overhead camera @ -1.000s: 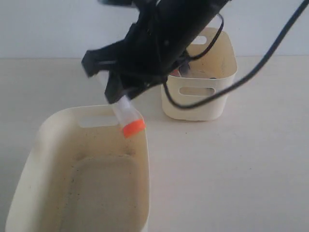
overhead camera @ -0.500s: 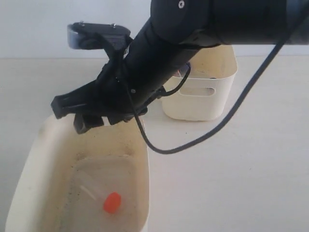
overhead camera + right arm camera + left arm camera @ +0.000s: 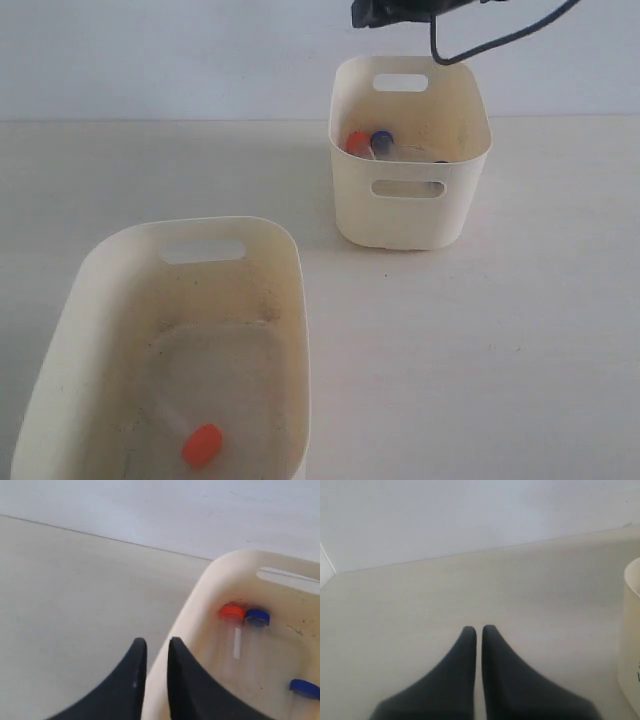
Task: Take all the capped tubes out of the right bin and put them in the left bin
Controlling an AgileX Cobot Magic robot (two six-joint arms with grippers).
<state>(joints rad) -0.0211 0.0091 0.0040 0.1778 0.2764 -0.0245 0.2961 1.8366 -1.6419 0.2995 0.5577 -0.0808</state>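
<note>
Two cream bins stand on the counter (image 3: 520, 330).

The left bin (image 3: 70, 330) sits toward the near left corner. It has one handle slot in its far wall and a speckled grey floor. One orange-capped tube (image 3: 198, 446) lies flat on that floor at the near end, cap toward the near edge. Its clear body is faint against the speckle.

The right bin (image 3: 452, 205) stands well apart from it, toward the far edge and right of middle, with slots in its near and far walls. At the end facing the counter's left edge, an orange cap (image 3: 231, 612) and a dark blue cap (image 3: 257, 617) sit side by side, close together; I cannot tell whether they touch. Their clear bodies run down into the bin. A second blue cap (image 3: 304, 687) lies apart from the pair, and I cannot make out its tube.

Right gripper (image 3: 153, 642): jaws slightly parted with a narrow gap and nothing between them, held above the right bin's rim. The exterior view shows only a dark arm piece (image 3: 395, 12) and a black cable (image 3: 470, 48) over the bin's far wall.

Left gripper (image 3: 475, 629): jaws pressed almost together with only a hairline slit, empty, over bare counter. A curved cream wall (image 3: 632, 645) shows at the side of that view; I cannot tell which bin it belongs to.
</note>
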